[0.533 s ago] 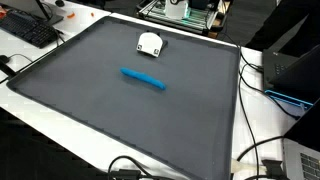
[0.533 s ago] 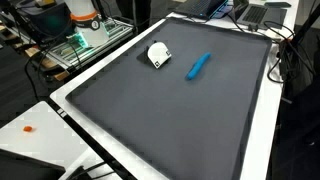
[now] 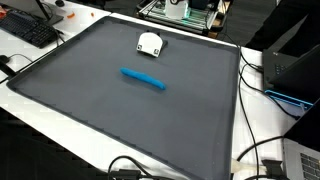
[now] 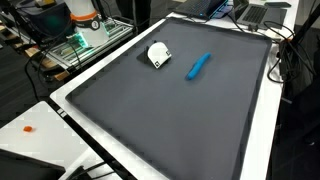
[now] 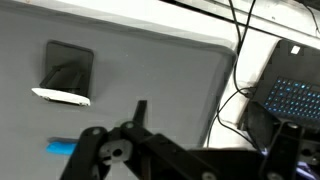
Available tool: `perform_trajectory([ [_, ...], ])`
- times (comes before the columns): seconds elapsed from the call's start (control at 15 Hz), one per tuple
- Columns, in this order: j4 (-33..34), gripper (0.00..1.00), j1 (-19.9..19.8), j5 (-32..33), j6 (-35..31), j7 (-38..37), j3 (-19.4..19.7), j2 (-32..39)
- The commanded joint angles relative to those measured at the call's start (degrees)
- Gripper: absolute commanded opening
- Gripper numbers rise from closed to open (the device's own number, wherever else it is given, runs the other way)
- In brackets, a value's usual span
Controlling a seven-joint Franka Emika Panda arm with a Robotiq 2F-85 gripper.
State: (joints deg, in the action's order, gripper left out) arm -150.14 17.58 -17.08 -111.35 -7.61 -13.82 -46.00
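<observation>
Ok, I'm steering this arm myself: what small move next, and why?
Probably swing the open, empty claw toward the blue pen: in the wrist view it shows only at the edge, off to the side of the claw.

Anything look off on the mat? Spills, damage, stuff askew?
Nothing stands out. The blue marker lies flat on the dark mat, apart from the white object; no spill or damage visible.

One blue stick [image 3: 144, 78], one white object [image 3: 150, 43]
</observation>
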Motion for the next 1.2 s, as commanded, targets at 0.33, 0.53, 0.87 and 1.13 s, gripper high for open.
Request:
perform_trajectory([
  [0.33, -0.40, 1.00, -10.19, -2.02, -15.04, -11.49, 1.85, 14.54],
  [0.53, -0.03, 1.00, -12.50, -1.77, -18.68, -17.21, 2.35, 19.57],
  [0.87, 0.25, 1.00, -15.37, -2.54, -21.73, -26.40, 3.60, 26.46],
  [1.13, 0.51, 1.00, -16.53, -3.98, -24.07, -33.78, 5.14, 31.01],
])
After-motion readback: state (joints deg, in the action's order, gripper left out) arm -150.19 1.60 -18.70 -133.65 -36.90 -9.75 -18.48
